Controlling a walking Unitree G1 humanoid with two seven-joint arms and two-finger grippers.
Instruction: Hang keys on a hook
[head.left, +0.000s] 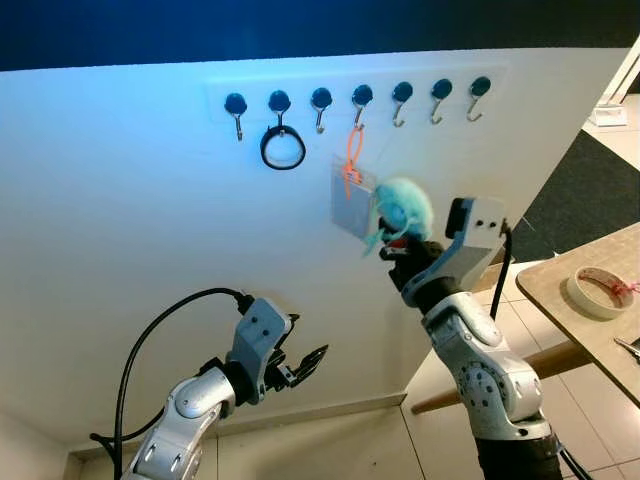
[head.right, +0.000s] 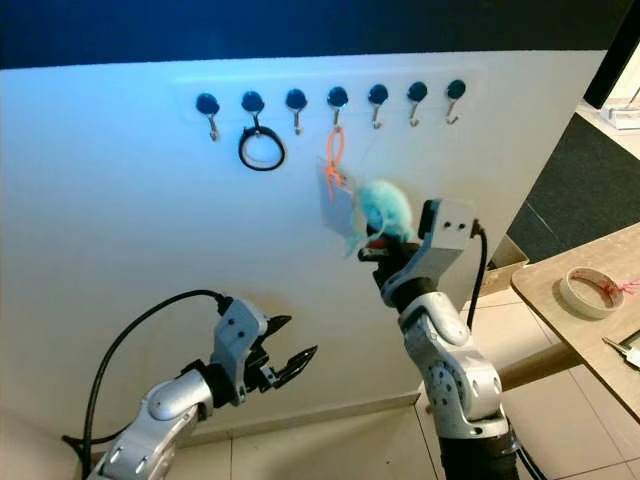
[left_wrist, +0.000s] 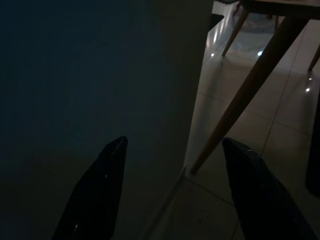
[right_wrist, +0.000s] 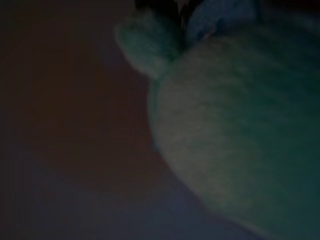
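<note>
The right gripper (head.left: 392, 243) is raised against a white wall (head.left: 130, 200), its fingers clenched on a fluffy teal pompom keyring (head.left: 402, 212) that rises from the fingertips toward a row of seven hooks (head.left: 360, 100) above. The keys themselves cannot be made out, so the keyring's long axis cannot be judged beyond that upward lean.

From the head camera, the pompom sits just below and beside a clear card sleeve (head.left: 352, 205) hanging on an orange cord (head.left: 351, 155) from the fourth hook; sleeve and pompom overlap at the edge. A black ring (head.left: 283, 148) hangs from the second hook, well to the far side of the fingers. The other hooks are bare.

The right wrist camera, very dark, gives the close-up the head view lacks: teal fur (right_wrist: 230, 140) pressed up to the lens, with a smaller tuft (right_wrist: 147, 47) beside it.

The left gripper (head.left: 305, 366) hangs low near the wall's foot, fingers released and holding nothing. Its wrist camera shows the two black fingers (left_wrist: 97, 192) spread wide, with the shaded wall ahead, tiled floor (left_wrist: 270, 150) and a slanting wooden leg (left_wrist: 240, 105) beyond them.

Beside the right arm stands a wooden bench (head.left: 560, 300) carrying a roll of tape (head.left: 598, 291).
</note>
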